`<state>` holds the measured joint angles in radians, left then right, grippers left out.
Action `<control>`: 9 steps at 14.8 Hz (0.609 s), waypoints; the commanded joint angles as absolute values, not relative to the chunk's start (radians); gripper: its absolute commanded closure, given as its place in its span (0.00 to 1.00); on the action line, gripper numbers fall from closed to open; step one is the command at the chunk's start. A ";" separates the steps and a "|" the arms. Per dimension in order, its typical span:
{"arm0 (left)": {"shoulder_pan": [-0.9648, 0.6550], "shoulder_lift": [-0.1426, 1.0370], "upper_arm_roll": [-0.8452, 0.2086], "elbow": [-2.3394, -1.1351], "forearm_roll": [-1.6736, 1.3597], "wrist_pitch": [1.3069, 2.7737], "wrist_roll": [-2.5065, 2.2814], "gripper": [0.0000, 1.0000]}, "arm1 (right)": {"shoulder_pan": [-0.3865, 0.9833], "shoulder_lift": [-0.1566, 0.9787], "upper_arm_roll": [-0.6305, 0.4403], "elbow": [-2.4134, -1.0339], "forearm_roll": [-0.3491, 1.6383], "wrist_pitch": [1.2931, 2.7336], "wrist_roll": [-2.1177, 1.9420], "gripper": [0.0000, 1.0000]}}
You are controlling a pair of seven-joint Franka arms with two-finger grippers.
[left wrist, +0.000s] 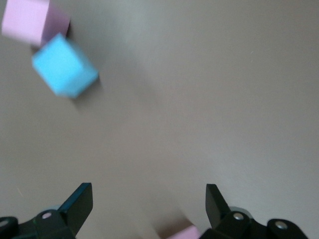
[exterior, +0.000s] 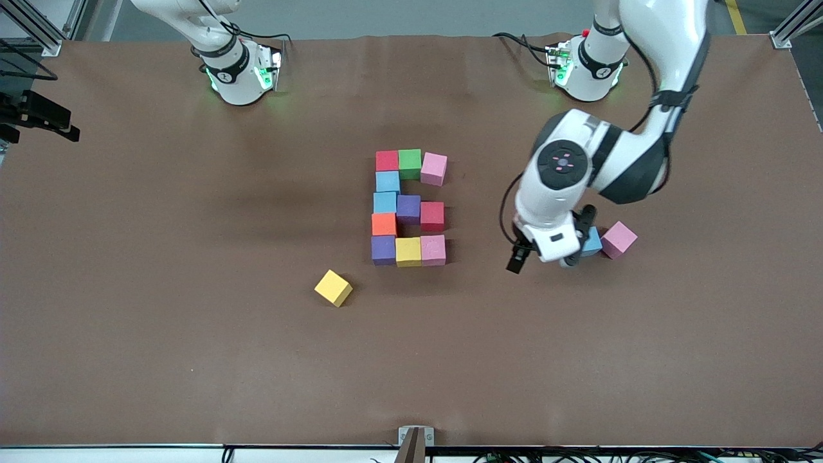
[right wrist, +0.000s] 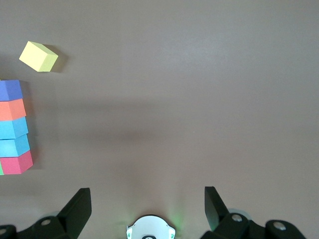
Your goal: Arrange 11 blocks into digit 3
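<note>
Eleven blocks form a figure at mid-table: red (exterior: 387,160), green (exterior: 409,163) and pink (exterior: 434,168) in the row nearest the bases, with yellow (exterior: 408,251) in the row nearest the front camera. One column of the figure shows in the right wrist view, purple (right wrist: 11,90) down to red (right wrist: 16,163). A loose yellow block (exterior: 333,287) (right wrist: 39,56) lies nearer the front camera. My left gripper (exterior: 554,247) (left wrist: 149,204) hangs open and empty beside a loose blue block (exterior: 591,243) (left wrist: 64,65) and a pink one (exterior: 618,239) (left wrist: 32,20). My right gripper (right wrist: 148,204) is open off to the side of its own base (right wrist: 148,229).
The arm bases (exterior: 239,74) (exterior: 588,67) stand along the table's edge farthest from the front camera. Brown tabletop (exterior: 193,321) surrounds the blocks. A black device (exterior: 38,116) sits at the right arm's end. A sliver of pink (left wrist: 182,233) shows at the edge of the left wrist view.
</note>
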<state>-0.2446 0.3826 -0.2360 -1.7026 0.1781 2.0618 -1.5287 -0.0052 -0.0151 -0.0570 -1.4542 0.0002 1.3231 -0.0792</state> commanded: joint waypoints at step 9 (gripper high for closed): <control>0.092 0.138 -0.245 -1.850 0.106 2.034 -0.286 0.00 | -0.017 -0.089 -0.031 -1.552 -0.003 1.382 -0.091 0.00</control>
<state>0.0334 0.2118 -0.2363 -1.8134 0.1560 2.0555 -0.4278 -0.0052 -0.0388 -0.0366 -1.4898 -0.0004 1.3562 -0.0808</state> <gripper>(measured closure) 0.000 0.000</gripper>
